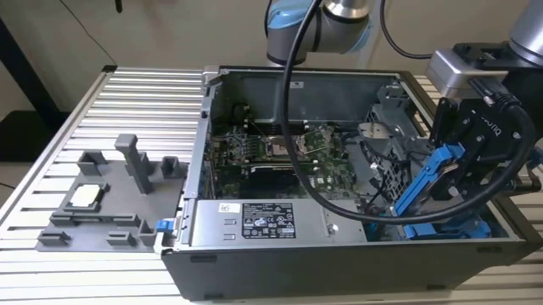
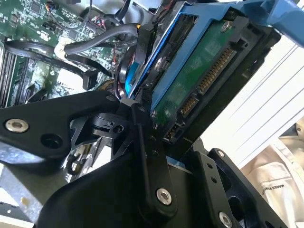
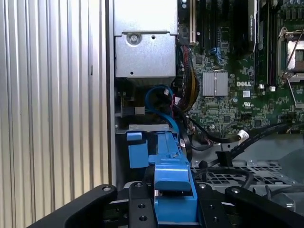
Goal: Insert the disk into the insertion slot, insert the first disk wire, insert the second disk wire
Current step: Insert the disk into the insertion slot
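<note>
Claw (image 1: 454, 176) is clamped on the disk (image 1: 424, 190), gripping the blue carrier's edges and leaving the connector end (image 2: 213, 73) free for wires. The disk is nearly upright for entry, not seated, with the insertion slot (image 1: 449, 230) just below the claw.

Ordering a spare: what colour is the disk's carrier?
Bright blue; the carrier around the disk shows best in the second wrist view.
</note>
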{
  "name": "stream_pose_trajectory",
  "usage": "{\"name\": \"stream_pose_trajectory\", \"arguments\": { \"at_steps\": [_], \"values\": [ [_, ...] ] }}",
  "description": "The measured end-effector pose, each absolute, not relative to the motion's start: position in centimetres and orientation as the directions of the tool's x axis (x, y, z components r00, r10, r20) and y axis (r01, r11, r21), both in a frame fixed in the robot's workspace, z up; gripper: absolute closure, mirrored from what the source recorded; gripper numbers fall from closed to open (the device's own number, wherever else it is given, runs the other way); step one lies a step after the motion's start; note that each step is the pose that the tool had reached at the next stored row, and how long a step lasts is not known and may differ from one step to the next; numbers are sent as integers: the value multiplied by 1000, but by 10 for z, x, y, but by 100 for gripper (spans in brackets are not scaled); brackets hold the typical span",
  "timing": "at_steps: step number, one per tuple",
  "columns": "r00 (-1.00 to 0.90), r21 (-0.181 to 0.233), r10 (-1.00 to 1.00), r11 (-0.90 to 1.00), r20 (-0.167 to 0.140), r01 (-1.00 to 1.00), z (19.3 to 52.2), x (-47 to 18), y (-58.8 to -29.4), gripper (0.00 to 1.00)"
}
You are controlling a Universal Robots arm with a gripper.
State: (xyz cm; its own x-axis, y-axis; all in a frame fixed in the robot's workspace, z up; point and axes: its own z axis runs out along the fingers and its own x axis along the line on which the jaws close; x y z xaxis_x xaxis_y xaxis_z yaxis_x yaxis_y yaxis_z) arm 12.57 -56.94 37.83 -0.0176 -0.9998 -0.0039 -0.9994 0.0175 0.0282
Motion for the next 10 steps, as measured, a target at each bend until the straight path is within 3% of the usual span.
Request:
{"name": "stream_pose_trajectory", "arguments": {
  "at_steps": [10],
  "values": [
    [-17, 28, -1000, 17, -5, -999, 378, 126, -569, 66]
  ]
}}
